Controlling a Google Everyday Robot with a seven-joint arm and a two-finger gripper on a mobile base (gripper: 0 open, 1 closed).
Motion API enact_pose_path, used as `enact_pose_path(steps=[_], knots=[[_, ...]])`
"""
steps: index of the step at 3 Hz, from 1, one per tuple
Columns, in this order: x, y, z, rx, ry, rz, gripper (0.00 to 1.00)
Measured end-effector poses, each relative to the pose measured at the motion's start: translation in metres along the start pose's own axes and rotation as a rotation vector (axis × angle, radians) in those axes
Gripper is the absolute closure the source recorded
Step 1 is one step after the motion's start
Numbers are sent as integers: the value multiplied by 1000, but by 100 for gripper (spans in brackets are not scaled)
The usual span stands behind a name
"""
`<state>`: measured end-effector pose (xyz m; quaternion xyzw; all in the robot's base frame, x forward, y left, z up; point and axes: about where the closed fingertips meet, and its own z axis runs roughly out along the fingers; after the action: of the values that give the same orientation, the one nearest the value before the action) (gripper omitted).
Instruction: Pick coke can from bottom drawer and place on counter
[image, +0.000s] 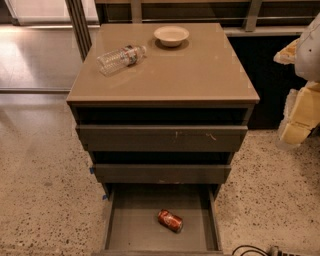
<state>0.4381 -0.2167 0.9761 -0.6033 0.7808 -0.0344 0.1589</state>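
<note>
While the bottom drawer (131, 226) stands pulled out at the foot of the cabinet, the coke can (170, 220) lies on its side on the drawer's grey floor, a little right of the middle. Up on the table (200, 75), a water bottle (120, 58) lies on its side near the back left corner, and a small pale bowl (171, 35) sits by the back edge. The claw (299, 112) hangs out past the table's right edge, well apart from the can; it is wide open and empty.
</note>
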Motion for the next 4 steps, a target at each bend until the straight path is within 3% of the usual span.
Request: enact_pose_path(steps=[1,2,3,4], knots=[[0,1,2,10,-4,4,0],[6,14,40,7,-32,33,0],[8,44,99,-19,-92,69,0],[9,90,168,-123,-140,82,0]])
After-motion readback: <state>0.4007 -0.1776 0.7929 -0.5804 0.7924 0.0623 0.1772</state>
